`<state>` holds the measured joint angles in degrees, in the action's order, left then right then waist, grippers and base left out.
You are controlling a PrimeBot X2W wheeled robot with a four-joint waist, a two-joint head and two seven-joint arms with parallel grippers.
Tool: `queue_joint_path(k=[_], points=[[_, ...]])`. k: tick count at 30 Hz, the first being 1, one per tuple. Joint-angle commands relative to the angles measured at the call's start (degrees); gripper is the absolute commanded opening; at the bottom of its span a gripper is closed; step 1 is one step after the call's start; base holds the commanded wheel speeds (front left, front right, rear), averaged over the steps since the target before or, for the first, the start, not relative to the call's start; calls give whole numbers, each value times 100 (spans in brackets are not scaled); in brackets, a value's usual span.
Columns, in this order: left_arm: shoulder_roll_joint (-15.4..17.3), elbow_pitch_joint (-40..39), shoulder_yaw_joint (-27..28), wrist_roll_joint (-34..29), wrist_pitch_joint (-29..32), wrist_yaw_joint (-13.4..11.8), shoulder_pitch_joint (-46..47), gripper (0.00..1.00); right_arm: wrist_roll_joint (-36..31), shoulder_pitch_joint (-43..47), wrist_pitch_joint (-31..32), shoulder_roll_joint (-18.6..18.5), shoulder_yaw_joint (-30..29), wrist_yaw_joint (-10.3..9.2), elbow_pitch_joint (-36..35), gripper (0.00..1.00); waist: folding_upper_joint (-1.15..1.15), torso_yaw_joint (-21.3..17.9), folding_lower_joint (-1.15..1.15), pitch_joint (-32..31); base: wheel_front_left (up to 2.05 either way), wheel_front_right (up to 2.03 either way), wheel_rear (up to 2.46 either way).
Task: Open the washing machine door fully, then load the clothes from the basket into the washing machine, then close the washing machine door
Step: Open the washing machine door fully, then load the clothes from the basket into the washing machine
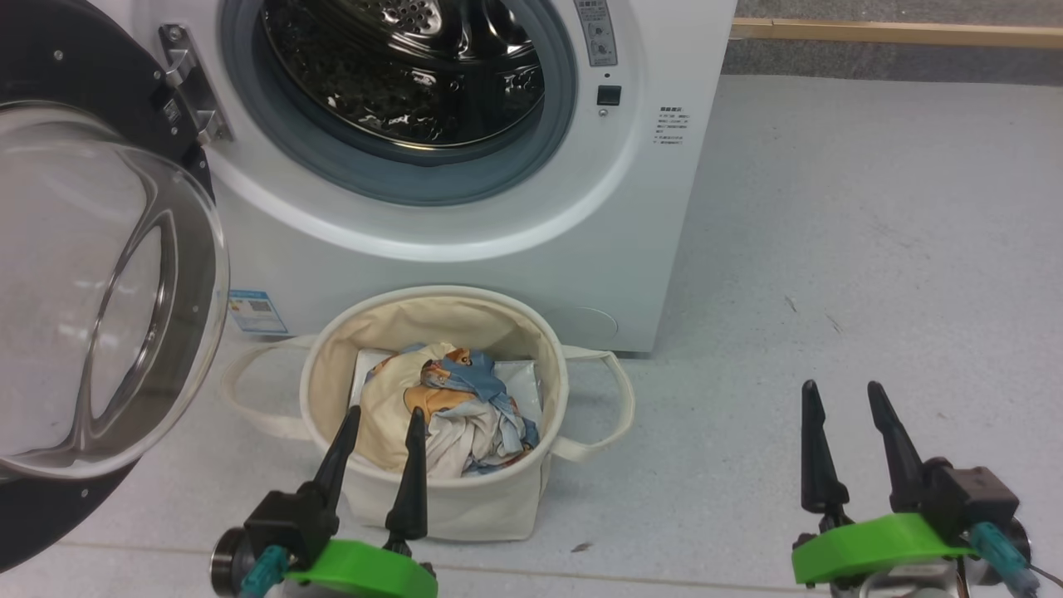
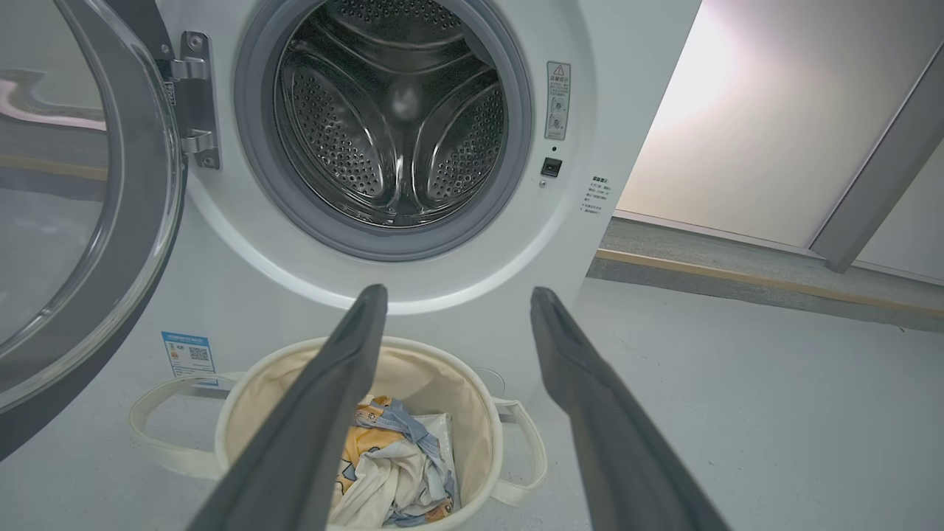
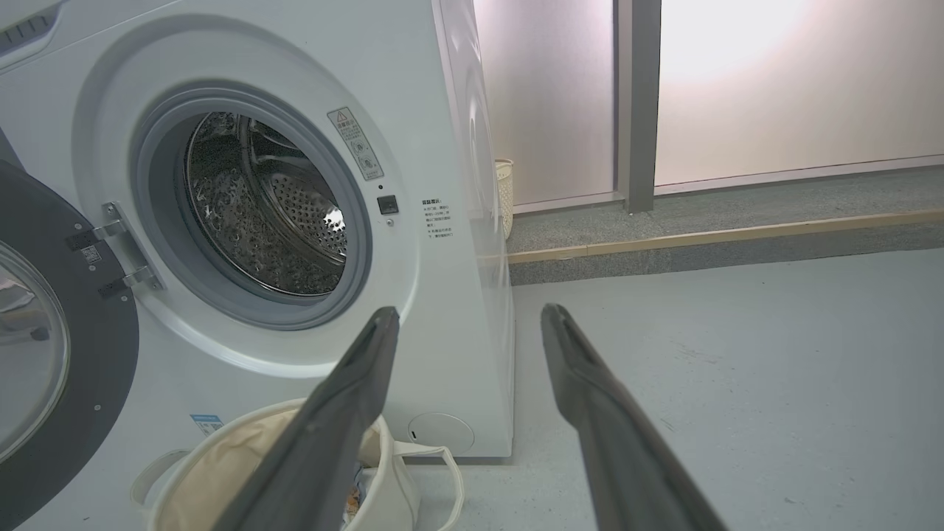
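Clothes point(image 1: 453, 407) lie in basket point(image 1: 440, 498) before washing machine point(image 1: 498, 249), washing machine door point(image 1: 83, 291) swung open at left; left gripper point(image 1: 384, 411) spread, empty, at basket's near rim, right gripper point(image 1: 841, 385) spread over floor point(image 1: 830, 208). Left wrist: fingers point(image 2: 317, 413) wide above basket. Right wrist: fingers point(image 3: 332, 428) wide, empty

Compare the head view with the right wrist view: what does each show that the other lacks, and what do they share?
Head view: the left pincer, open, fingertips over the near side of the basket, and the clothes plainly piled on a flat white sheet. Right wrist view: the side panel of the washing machine, a small woven bin beside it, pale wall panels. Shared: the washing machine door standing open, the steel drum, the open right pincer.
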<state>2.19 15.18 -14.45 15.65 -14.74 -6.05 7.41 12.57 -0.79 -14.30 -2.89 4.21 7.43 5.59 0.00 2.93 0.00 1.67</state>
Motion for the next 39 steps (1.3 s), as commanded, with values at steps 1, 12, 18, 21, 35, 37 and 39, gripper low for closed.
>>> queue_joint_path(k=[1, 12, 18, 21, 35, 37, 39], points=[[69, -186, 164, -49, -26, -35, 108, 100, -85, -124, -70, 1, 112, 6, -141, 100, 0, 11, 0, 0, 0, 0, 0], [69, -192, 140, -281, -26, -160, 82, 100, -715, -151, -70, 1, 91, 6, 41, 100, 0, 62, 0, -13, 0, 0, 0], [69, -143, 134, -490, -26, -310, 84, 100, -685, -133, -70, 1, 81, 6, 83, 100, 0, 75, 0, -22, 0, 0, 0], [69, -53, 110, -373, -26, -285, 81, 100, -651, -144, -70, 1, 90, 6, 96, 100, 0, 75, 0, -29, 0, 0, 0], [69, 298, 9, -38, -26, -206, 165, 100, -445, -152, -70, 2, 159, 6, 65, 100, 0, 87, 0, -29, 41, -48, 8], [69, 288, 6, -33, -26, -216, 177, 100, -432, -160, -70, 2, 167, 6, 57, 100, 0, 90, 0, 0, 134, -139, 5], [69, 283, 16, -19, -26, -237, 199, 100, -423, -179, -70, 2, 173, 6, 50, 100, 0, 91, 0, 55, 167, -174, 6]])
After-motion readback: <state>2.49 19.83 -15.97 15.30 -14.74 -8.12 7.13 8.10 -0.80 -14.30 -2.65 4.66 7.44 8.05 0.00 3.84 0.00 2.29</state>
